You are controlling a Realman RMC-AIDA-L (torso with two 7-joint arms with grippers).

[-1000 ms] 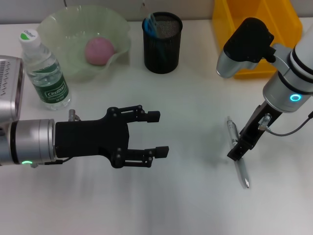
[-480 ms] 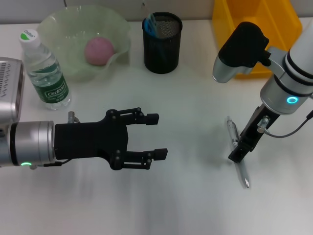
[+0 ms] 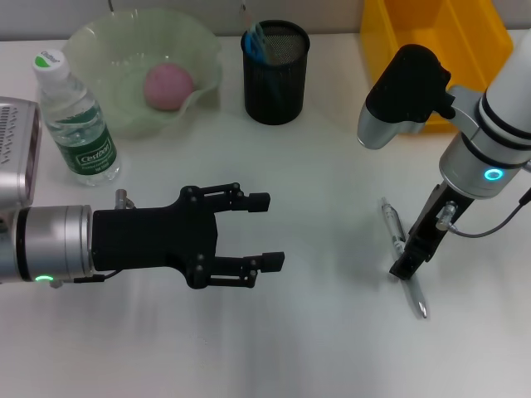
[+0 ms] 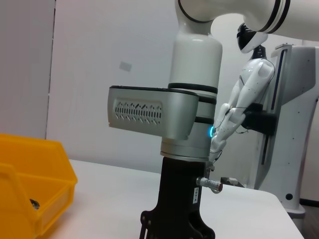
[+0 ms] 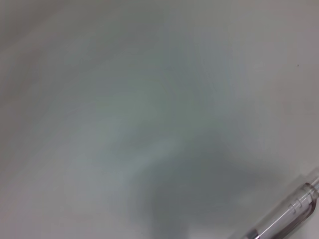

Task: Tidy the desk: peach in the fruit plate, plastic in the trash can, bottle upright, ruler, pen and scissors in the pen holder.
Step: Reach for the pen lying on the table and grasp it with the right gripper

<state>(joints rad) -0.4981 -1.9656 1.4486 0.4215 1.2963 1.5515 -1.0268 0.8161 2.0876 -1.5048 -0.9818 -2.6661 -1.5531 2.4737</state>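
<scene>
Your right hand [image 3: 406, 264] stands over the clear-barrelled silver-tipped pen [image 3: 404, 267] lying on the white worktop [image 3: 323, 348]; whether it grips, I cannot tell. Off-centre, it could roll away. Left hand [image 3: 264, 229] hovers open, well left of the pen.

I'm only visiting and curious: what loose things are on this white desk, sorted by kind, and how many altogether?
Containers: 3, fruit plate, pen holder, trash can
Fruit: 1, peach
Bottles: 1, bottle
Pens on the desk: 1, pen
Total: 6
</scene>
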